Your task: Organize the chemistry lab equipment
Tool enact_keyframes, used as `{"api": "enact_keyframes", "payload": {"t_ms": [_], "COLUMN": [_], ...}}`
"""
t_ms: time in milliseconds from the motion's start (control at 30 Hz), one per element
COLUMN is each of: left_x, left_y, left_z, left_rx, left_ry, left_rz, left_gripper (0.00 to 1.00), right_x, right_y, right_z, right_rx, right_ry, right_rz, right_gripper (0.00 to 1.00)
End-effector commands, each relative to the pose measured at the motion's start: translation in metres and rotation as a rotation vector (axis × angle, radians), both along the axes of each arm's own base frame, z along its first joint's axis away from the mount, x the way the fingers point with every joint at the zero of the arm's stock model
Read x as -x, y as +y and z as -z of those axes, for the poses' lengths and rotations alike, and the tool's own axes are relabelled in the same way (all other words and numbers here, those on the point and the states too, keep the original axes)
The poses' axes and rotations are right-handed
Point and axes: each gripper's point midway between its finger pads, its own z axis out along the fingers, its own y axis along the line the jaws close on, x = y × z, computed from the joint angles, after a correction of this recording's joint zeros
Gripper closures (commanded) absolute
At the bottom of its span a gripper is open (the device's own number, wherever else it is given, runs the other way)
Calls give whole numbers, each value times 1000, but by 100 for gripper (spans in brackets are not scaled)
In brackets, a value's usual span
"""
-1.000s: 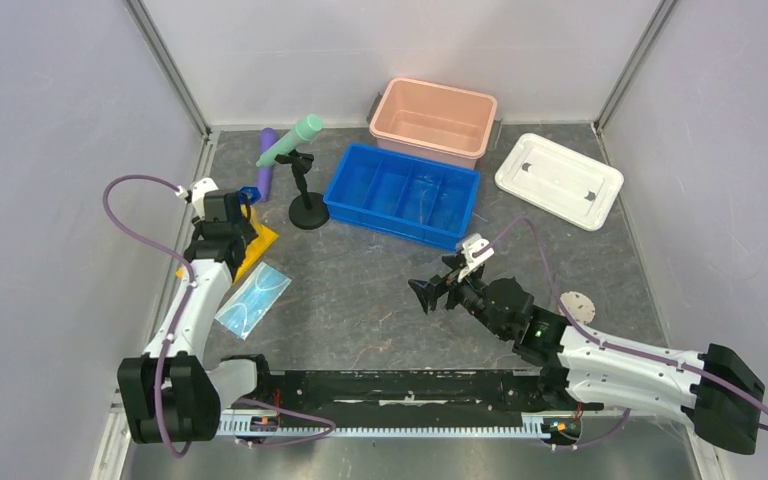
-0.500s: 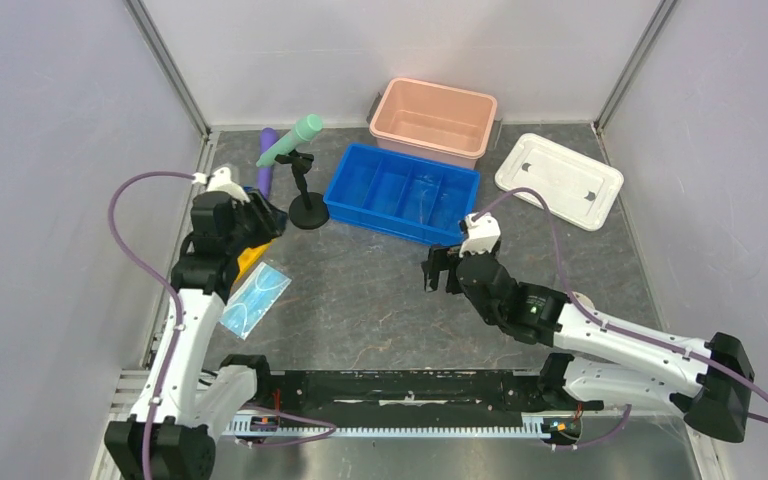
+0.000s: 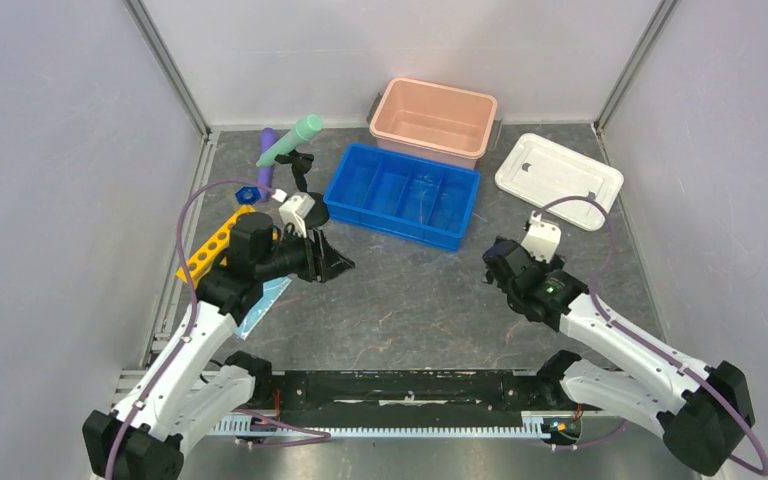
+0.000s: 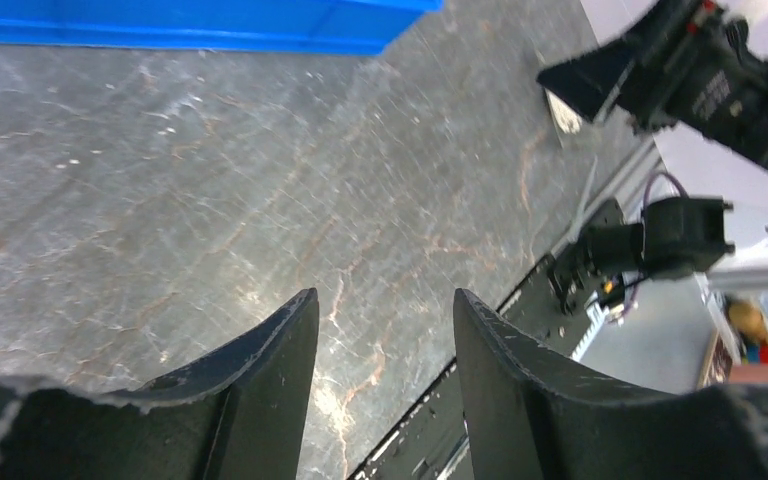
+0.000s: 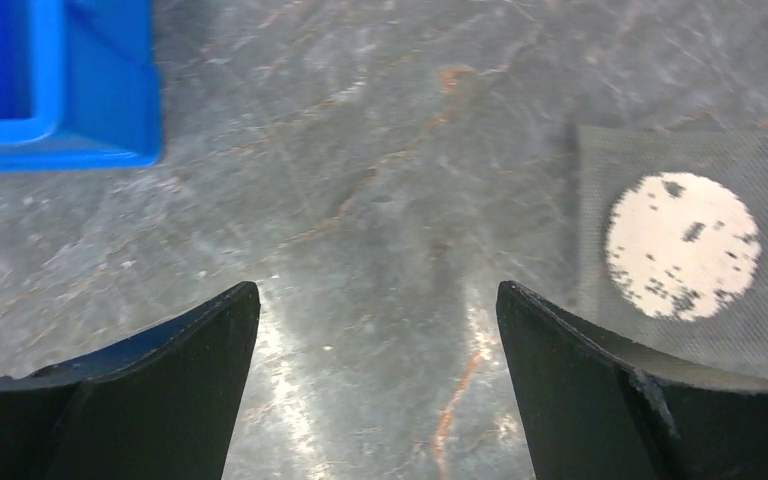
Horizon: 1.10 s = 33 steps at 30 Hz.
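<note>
The left gripper (image 4: 385,310) and the right gripper (image 5: 375,300) both hang with fingers apart, holding nothing; the left one is nearer the lab things. The thin light-blue paper mask (image 3: 263,300) peeks out under its arm (image 3: 188,335); the long yellow plastic rack with holes (image 3: 215,240) slants just behind, further left.

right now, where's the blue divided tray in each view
Top external: blue divided tray at centre back, before the pink bin.
Left wrist: its wall, a strip along the top edge.
Right wrist: its corner, top left.
Shared landmark: grey veined tabletop bordering it.
</note>
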Motion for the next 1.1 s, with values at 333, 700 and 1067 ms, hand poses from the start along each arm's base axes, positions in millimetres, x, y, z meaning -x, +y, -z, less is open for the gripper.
{"api": "enact_keyframes", "payload": {"t_ms": [333, 700, 1067], "left_x": [6, 7, 11], "left_y": [-5, 14, 12], "left_z": [-3, 8, 10], "left_rx": [-97, -226, -268], "left_ry": [-100, -122, -148], "left_rz": [62, 3, 16], "left_gripper": [38, 36, 35], "right_x": [14, 6, -1], "right_y": [-99, -127, -131], "right_z": [40, 65, 74], "right_rx": [182, 277, 351], "right_ry": [210, 331, 411], "right_rz": [216, 258, 256], "right_gripper": [11, 49, 50]}}
